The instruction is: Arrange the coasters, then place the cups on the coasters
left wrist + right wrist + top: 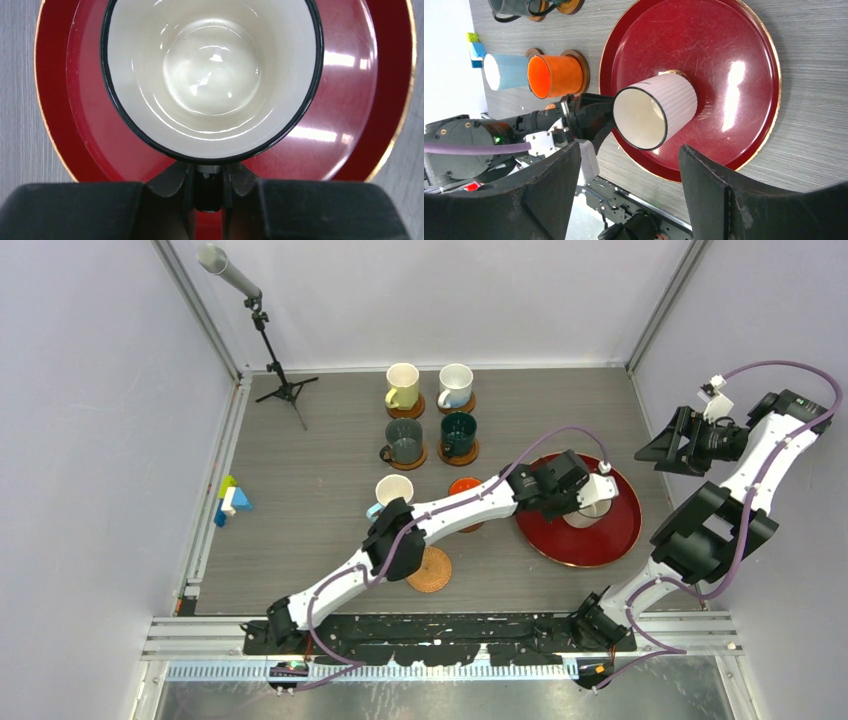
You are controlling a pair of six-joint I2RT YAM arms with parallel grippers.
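Three pale walls (520,290) enclose the grey tabletop (320,440) and its cups (402,386).

Cream ribbed mug (659,112) seen upright on red tray (724,55), near its middle; left gripper (596,117) seen tight against mug's side, contact itself hidden; orange mug (554,75) and light-blue mug (506,71) seen apart, each on wooden coaster (583,62), just beside tray; right gripper (629,150) seen in foreground, jaws spread wide
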